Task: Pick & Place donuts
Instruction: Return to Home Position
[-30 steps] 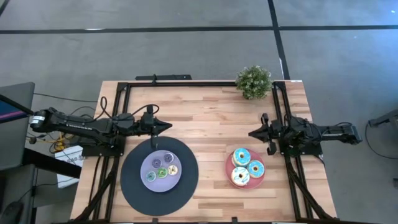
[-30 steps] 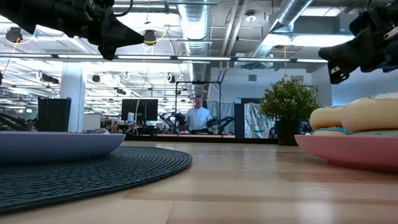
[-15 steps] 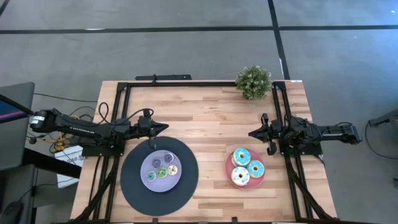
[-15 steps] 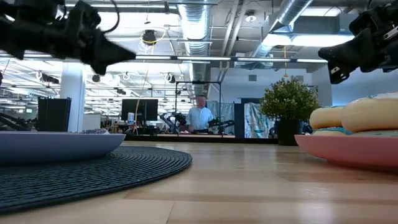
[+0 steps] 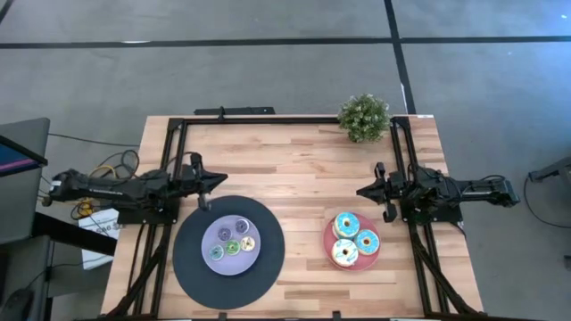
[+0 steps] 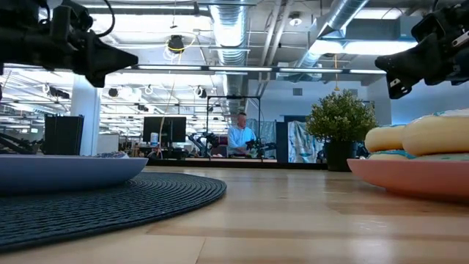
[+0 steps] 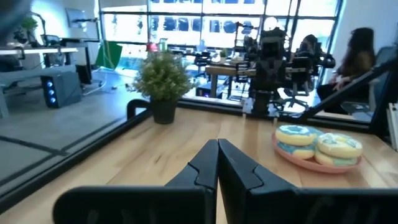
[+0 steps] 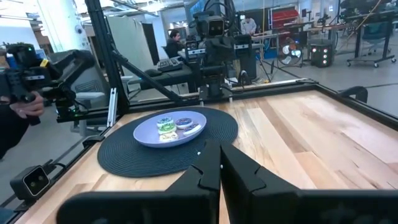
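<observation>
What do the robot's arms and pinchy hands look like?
Both arms are dark, almost black, built from long thin jointed sections. The dark left arm has thin black cables looping over it, and the dark right arm has the same build. The left gripper and right gripper each end in two dark, angular fingers that taper to a point. No markings show.

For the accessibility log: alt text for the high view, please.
Seen from above, a wooden table holds small donuts on a lavender plate over a black mat, and stacked large donuts on a pink plate. The left gripper and right gripper hang shut and empty near its sides.
</observation>
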Robot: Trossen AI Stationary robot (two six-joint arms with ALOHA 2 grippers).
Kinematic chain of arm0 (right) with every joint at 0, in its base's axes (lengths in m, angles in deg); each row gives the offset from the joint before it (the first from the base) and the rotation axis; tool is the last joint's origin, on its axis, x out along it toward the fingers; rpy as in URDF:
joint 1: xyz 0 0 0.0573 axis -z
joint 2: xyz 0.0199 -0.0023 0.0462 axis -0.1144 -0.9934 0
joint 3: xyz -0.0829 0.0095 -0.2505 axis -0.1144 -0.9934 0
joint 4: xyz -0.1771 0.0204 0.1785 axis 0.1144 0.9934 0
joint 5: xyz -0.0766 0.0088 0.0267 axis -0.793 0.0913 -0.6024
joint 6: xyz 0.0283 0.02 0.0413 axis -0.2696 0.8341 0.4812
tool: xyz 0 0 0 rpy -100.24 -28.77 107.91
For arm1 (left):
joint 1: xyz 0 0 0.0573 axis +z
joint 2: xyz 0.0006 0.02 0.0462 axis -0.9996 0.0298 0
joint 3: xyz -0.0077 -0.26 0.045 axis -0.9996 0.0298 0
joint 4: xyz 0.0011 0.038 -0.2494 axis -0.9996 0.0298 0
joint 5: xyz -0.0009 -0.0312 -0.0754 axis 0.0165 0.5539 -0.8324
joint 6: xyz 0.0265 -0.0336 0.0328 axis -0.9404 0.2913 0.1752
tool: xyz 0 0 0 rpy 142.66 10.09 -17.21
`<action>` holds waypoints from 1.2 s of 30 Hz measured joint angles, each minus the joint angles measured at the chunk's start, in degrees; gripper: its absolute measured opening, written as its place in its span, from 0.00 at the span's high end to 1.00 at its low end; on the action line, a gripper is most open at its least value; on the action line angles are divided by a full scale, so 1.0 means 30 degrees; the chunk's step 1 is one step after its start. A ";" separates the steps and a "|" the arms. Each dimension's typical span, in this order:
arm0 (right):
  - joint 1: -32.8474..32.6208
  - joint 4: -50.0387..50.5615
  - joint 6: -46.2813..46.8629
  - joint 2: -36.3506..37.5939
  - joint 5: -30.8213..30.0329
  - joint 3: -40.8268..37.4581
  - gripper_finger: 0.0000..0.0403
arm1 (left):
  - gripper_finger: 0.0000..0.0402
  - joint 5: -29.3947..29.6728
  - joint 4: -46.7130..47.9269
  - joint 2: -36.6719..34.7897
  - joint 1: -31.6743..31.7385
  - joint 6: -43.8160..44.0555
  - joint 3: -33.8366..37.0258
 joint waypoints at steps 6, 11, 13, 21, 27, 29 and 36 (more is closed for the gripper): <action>0.0000 0.0001 0.0000 0.0000 0.0000 0.0000 1.00 | 1.00 0.0132 0.5047 -0.4656 0.0015 0.0225 0.0000; 0.0007 0.0001 0.0007 0.0016 -0.0021 0.0000 1.00 | 1.00 -0.0323 0.8102 -0.6429 0.0015 0.0493 -0.0160; 0.0002 0.0001 0.0007 0.0022 -0.0031 0.0000 1.00 | 1.00 -0.0736 0.8011 -0.6326 0.0000 0.0242 -0.0081; -0.0051 0.0001 0.0000 0.0036 -0.0045 0.0000 1.00 | 1.00 -0.2604 0.6362 -0.6370 -0.0007 -0.1404 0.0552; -0.0051 0.0001 0.0003 0.0036 -0.0041 0.0000 1.00 | 1.00 -0.3556 0.6359 -0.6100 0.0000 -0.2271 0.0612; -0.0045 0.0001 0.0000 0.0036 -0.0036 0.0000 1.00 | 1.00 -0.4258 0.6467 -0.5972 0.0007 -0.2251 0.0612; -0.0051 0.0001 -0.0351 0.0036 -0.0036 0.0000 1.00 | 1.00 -0.4863 0.6580 -0.5831 0.0000 -0.2284 0.0627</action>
